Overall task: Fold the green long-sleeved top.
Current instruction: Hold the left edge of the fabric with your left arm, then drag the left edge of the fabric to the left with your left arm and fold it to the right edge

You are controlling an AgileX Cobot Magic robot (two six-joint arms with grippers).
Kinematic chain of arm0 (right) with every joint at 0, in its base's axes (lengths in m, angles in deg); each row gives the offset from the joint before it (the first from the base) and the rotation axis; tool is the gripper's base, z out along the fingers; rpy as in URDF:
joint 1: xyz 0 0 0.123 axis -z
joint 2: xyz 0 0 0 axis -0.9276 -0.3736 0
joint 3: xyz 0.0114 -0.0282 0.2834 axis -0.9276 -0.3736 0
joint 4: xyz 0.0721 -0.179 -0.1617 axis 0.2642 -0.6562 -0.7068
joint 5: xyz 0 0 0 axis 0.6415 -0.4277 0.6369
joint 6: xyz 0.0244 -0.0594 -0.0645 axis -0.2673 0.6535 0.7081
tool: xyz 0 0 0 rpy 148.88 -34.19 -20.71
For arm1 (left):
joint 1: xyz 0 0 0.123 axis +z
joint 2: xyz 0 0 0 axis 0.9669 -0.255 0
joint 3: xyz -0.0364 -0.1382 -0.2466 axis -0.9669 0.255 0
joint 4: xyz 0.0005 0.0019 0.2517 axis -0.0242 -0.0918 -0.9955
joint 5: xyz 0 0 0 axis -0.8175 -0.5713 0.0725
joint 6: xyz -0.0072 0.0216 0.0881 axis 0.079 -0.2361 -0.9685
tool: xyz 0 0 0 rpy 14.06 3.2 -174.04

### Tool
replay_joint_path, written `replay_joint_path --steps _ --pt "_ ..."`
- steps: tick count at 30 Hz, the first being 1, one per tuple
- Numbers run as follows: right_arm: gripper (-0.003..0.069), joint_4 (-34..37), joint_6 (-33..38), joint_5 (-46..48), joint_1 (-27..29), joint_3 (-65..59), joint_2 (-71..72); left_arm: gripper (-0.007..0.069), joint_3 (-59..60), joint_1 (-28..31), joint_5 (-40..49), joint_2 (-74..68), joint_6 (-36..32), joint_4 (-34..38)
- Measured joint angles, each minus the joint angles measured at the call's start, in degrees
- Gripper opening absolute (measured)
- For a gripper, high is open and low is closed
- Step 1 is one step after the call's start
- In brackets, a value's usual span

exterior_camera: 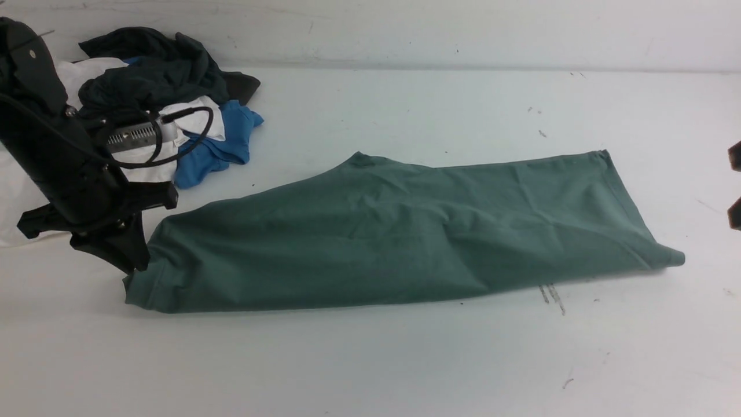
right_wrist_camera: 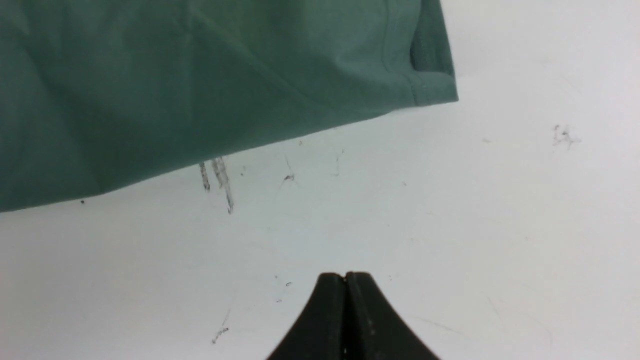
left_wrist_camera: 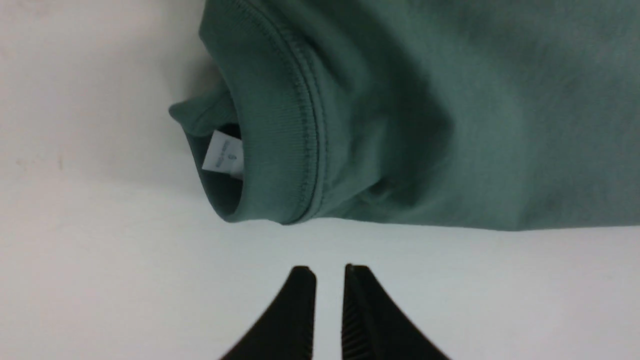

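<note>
The green long-sleeved top (exterior_camera: 399, 231) lies folded into a long band across the white table, collar end at the left and hem end (exterior_camera: 631, 208) at the right. My left gripper (exterior_camera: 138, 263) hangs just beside the collar end, pointing down. In the left wrist view its jaws (left_wrist_camera: 330, 270) stand slightly open over bare table with nothing between them, a short way from the ribbed collar (left_wrist_camera: 280, 140) and its white neck label (left_wrist_camera: 223, 156). My right gripper (right_wrist_camera: 344, 276) is shut and empty over bare table, clear of the top's hem corner (right_wrist_camera: 430, 85).
A pile of other clothes sits at the back left: a dark charcoal garment (exterior_camera: 156, 75), a blue one (exterior_camera: 223, 145) and white ones (exterior_camera: 17, 191). Dark scuff marks (exterior_camera: 553, 295) lie just in front of the top. A dark part of the right arm (exterior_camera: 736, 212) shows at the right edge.
</note>
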Motion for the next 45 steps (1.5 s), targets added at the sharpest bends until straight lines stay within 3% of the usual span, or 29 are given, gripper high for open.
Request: replay_joint_path --steps 4,7,12,20,25,26,29,31,39,45 --pt "-0.0014 0.3 0.2 -1.5 0.0 -0.7 -0.1 0.0231 0.0 0.0 -3.6 -1.8 0.7 -1.6" --pt "-0.0014 0.5 0.3 -2.6 0.0 -0.7 -0.1 0.0386 0.0 0.0 -8.0 -3.4 2.9 -3.1" --pt "-0.0014 1.0 0.3 -2.7 0.0 -0.7 -0.1 0.0526 0.0 0.0 -11.0 -5.9 3.6 -3.8" --pt "-0.0014 3.3 0.3 -4.1 0.0 -0.7 -0.1 0.0573 -0.3 0.0 -12.4 -10.6 5.2 0.9" --pt "-0.0014 3.5 0.3 -4.4 0.0 -0.7 -0.1 0.0472 -0.5 0.1 -11.2 -10.9 5.2 2.1" --pt "-0.0014 3.5 0.3 -4.4 0.0 -0.7 -0.1 0.0354 -0.5 0.1 -10.5 -10.9 5.2 2.6" --pt "-0.0014 3.5 0.8 -4.2 0.0 -0.7 -0.1 0.0136 -0.2 0.1 -9.3 -10.6 4.9 2.6" --pt "-0.0014 2.4 1.0 -3.5 0.0 -0.7 -0.1 0.0067 -0.1 0.5 -8.0 -9.3 4.5 1.4" --pt "-0.0014 -0.2 1.2 -2.0 0.0 -0.7 -0.1 0.0062 0.0 8.6 -2.4 10.5 3.8 -6.7" --pt "-0.0014 1.0 1.2 -1.2 0.0 -0.9 -0.1 0.0062 -0.5 10.3 -1.8 24.7 2.1 -1.7"
